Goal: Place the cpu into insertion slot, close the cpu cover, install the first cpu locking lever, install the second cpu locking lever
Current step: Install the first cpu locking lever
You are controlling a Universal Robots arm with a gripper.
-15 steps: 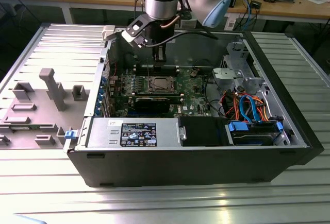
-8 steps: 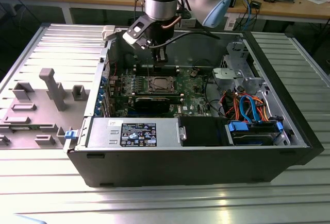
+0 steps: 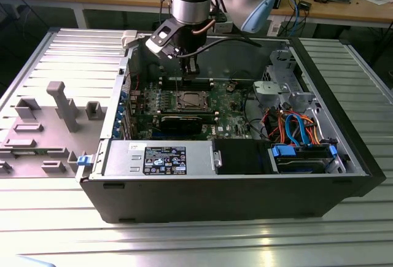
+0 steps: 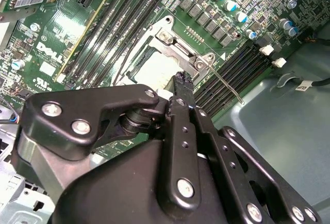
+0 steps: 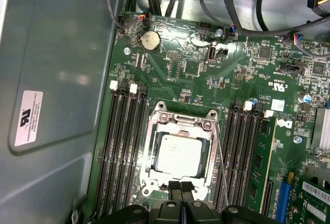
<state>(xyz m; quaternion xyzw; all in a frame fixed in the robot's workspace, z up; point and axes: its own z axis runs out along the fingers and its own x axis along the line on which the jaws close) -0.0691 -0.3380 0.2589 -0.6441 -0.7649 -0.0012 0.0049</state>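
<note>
The cpu (image 5: pixel 180 151), a silver-grey square, lies in the insertion slot (image 5: pixel 153 131) on the green board; the pin field is hidden under it. The cpu cover (image 5: pixel 181 119) lies flat over it as a metal frame. One thin locking lever (image 5: pixel 220 157) runs along one side of the socket, and in the second wrist view this lever (image 4: pixel 227 84) juts out over the memory slots. My gripper (image 5: pixel 181 187) is shut with nothing in it, its tips close to the socket's edge. In the exterior view the gripper (image 3: pixel 191 73) hangs just above the socket (image 3: pixel 188 100).
Memory slots (image 5: pixel 124 147) flank the socket on both sides. A long black graphics card (image 3: pixel 184 121), a power supply (image 3: pixel 159 158), a drive cage with orange and blue cables (image 3: pixel 295 129) and the case walls (image 3: pixel 362 150) surround the board. Grey fixtures (image 3: pixel 64 104) stand at the exterior view's left.
</note>
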